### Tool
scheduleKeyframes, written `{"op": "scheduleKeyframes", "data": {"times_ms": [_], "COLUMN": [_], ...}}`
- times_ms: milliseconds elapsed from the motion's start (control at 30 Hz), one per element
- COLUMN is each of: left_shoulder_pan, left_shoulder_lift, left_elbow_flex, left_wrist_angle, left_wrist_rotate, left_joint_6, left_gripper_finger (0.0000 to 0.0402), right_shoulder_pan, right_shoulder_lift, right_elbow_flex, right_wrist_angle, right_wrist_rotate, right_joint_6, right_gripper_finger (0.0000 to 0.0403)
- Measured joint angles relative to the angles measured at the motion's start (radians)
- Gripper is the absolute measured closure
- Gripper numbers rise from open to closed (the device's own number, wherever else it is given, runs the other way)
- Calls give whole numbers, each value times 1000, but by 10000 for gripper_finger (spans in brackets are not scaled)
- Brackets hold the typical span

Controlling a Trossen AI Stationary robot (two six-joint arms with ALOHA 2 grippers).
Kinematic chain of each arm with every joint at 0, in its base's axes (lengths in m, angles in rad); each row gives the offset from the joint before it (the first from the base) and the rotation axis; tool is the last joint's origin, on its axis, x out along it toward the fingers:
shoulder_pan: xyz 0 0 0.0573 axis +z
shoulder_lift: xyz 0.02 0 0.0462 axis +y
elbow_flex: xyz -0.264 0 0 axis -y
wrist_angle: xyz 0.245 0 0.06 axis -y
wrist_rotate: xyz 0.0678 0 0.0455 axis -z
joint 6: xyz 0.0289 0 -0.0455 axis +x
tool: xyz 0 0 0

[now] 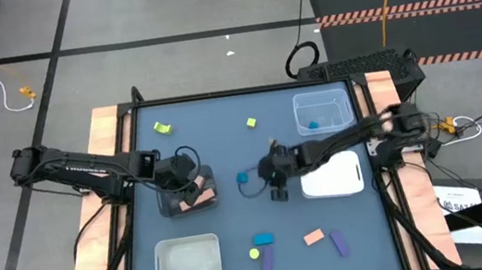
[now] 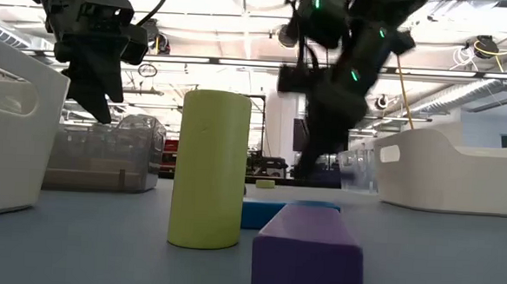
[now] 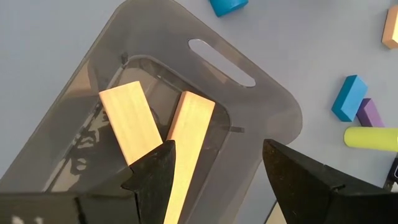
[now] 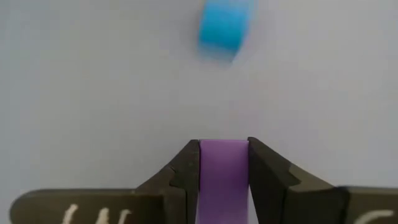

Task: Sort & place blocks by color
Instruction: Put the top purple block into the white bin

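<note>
1. The left gripper point(image 1: 194, 190) hangs over the dark bin point(image 1: 175, 204) at the table's left-middle, fingers point(image 3: 155, 177) spread wide with nothing between them
2. Two salmon-tan bars point(image 3: 127, 127) lie side by side inside that bin, leaning toward each other at their near ends
3. The right gripper point(image 1: 278, 189) is near the table's centre, just left of the white tray point(image 1: 345, 177); its fingers point(image 4: 264, 171) are clamped on a purple block point(image 4: 222, 177)
4. A blue cube point(image 4: 225, 28) lies on the table ahead of the right gripper, apart from it; from above it shows as a blue piece point(image 1: 243, 178) just left of that gripper
5. The clear bin point(image 1: 341, 98) at the back right holds one blue block point(image 1: 313, 125)
6. Two yellow-green pieces lie at the back: a larger one point(image 1: 162, 127) to the left, a small cube point(image 1: 251, 122) nearer the middle
7. At the front: a blue bar point(image 1: 262, 239) with a yellow-green cylinder point(image 1: 255, 253) touching or just beside it and a purple bar point(image 1: 268, 260) next to that, then a salmon block point(image 1: 313, 236) and another purple bar point(image 1: 339, 242) to the right
8. A white bin point(image 1: 209, 246) stands at the front left; its contents cannot be told
</note>
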State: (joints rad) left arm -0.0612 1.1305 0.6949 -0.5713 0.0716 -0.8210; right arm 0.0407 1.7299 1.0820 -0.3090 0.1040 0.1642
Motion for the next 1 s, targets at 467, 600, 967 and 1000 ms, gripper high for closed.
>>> {"op": "scheduleKeyframes", "data": {"times_ms": [467, 600, 967, 1000], "left_shoulder_pan": [3, 14, 35, 34], "left_shoulder_lift": [0, 0, 0, 0], "left_elbow_flex": [0, 0, 0, 0], "left_wrist_angle": [160, 262, 616, 640], "left_wrist_rotate": [7, 9, -11, -31], "left_joint_6": [-19, -12, 79, 94], "left_gripper_finger": [160, 160, 160, 160], "right_shoulder_pan": [-142, -141, -135, -135], "right_shoulder_lift": [-311, -334, -408, -428], "right_elbow_flex": [3, 5, 5, 5], "right_wrist_angle": [572, 714, 578, 521], "right_wrist_rotate": [31, 30, 28, 29], "right_joint_6": [-51, -92, -42, -14], "right_gripper_finger": [317, 317, 315, 315]}}
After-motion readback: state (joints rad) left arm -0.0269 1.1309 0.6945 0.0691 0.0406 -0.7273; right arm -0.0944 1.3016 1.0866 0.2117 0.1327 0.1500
